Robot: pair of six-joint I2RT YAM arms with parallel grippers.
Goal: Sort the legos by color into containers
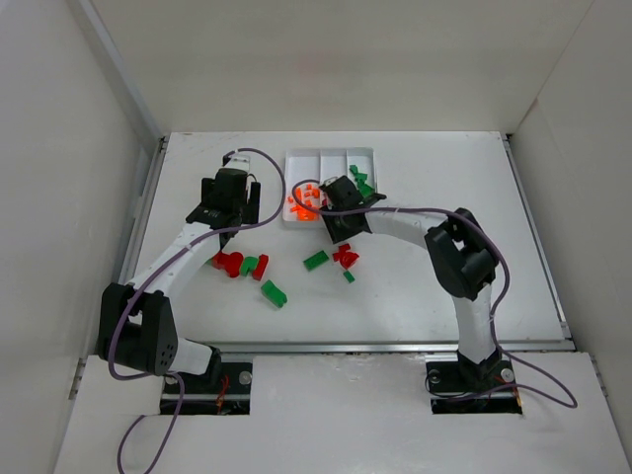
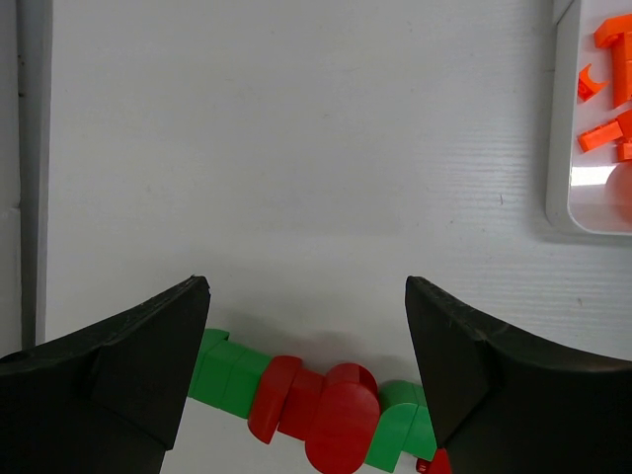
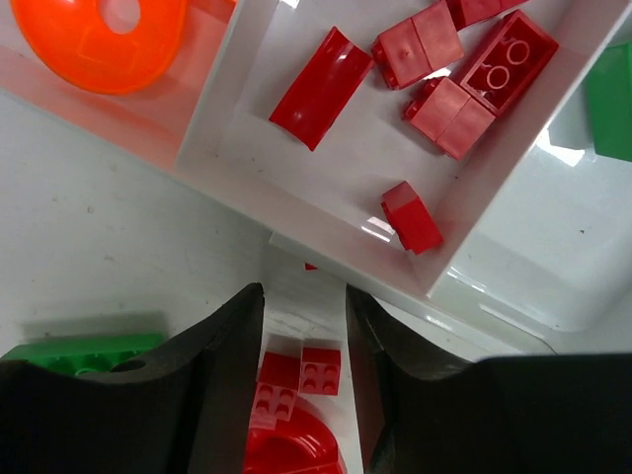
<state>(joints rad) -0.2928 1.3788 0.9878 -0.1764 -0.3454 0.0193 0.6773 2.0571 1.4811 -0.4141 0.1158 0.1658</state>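
- The white tray (image 1: 327,158) is partly filled: orange legos (image 1: 303,202) in its left compartment, red bricks (image 3: 434,74) in the middle, green pieces (image 1: 362,184) on the right.
- The right gripper (image 3: 304,326) hangs over the tray's near rim, jaws a narrow gap apart, with nothing clamped between them.
- The left gripper (image 2: 306,341) hovers, jaws spread wide and empty, above bare table behind a red-and-green cluster (image 2: 326,405).
- Left to sort: that cluster, a green brick (image 1: 274,293) nearer the front edge, a second green brick (image 1: 316,260), and loose red pieces (image 1: 346,255) with a small green bit (image 1: 349,276) beside them.
- No orange lies loose, so that colour looks done; red and green are perhaps halfway.
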